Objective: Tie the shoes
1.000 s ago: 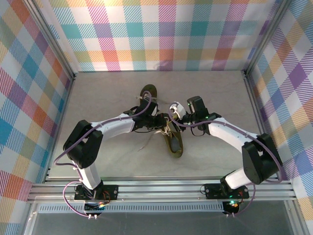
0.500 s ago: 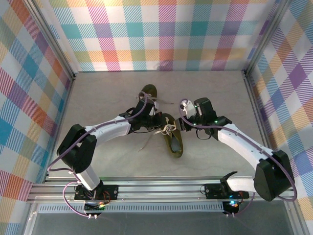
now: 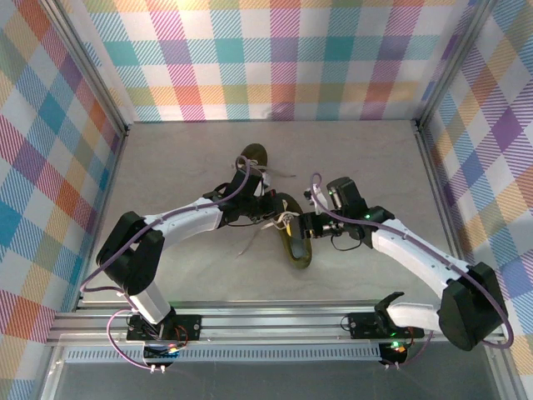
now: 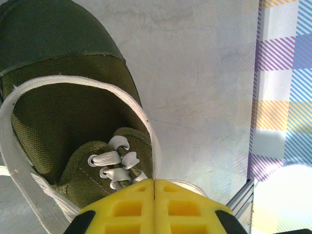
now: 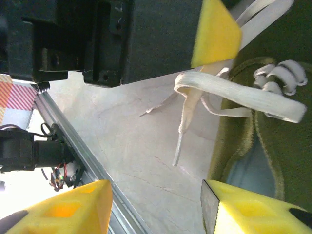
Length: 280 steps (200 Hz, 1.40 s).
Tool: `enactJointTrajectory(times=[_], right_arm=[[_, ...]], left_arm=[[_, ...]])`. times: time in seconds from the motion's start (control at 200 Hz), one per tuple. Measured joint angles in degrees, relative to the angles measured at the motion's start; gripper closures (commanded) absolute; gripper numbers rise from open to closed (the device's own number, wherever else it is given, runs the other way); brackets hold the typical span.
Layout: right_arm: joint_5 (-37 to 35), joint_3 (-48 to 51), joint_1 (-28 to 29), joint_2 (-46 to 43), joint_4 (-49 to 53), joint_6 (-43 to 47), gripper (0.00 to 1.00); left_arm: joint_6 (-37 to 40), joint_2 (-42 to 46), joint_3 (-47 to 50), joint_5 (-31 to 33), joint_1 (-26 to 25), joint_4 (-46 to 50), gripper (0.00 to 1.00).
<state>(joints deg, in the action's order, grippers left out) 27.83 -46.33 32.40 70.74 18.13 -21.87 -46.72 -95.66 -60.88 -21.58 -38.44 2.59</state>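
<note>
The left claw (image 4: 155, 195) was pinched shut on a lace (image 4: 146, 122) loop of the near shoe (image 3: 296, 242), in the middle of the tabletop (image 3: 183, 158). The right claw (image 5: 155, 190) hung spread and empty just beside that shoe, with the left claw's black body crowding its front. The far shoe (image 3: 254, 156) lay just beyond the left wrist.

Two dark olive-brown canvas shoes rest sole-down on the bench (image 3: 183, 167). The near shoe (image 3: 296, 247) lies mid-bench at an angle, opening upward, with a grey insole visible. Its flat, pale laces (image 5: 234, 90) are untied, and one loose strand trails onto the bench on the shoe's left. The far shoe (image 3: 254, 155) lies just behind it, partly hidden.
</note>
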Motion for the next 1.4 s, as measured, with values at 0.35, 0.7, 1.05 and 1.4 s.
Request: enactJointTrajectory(times=[0.35,0.7,1.05,1.4], right_arm=[[-0.35,-0.07,0.7,8.5,-4.61,-2.75,0.55],[-1.68,-0.04,1.38,10.1,-12.24,-6.21,1.0],[-13.53,0.57,1.44,0.42,-1.7,-2.67,1.0],[-21.09,-3.69,1.44,-2.21,9.22,1.64,1.0]], left_arm=[[0.0,0.0,0.0,-0.02,0.0,0.02,1.0],[0.0,0.0,0.0,-0.02,0.0,0.0,1.0],[9.86,10.14,2.21,16.39,0.0,11.32,0.35],[19.32,13.99,14.64,28.96,-2.73,21.42,0.36]])
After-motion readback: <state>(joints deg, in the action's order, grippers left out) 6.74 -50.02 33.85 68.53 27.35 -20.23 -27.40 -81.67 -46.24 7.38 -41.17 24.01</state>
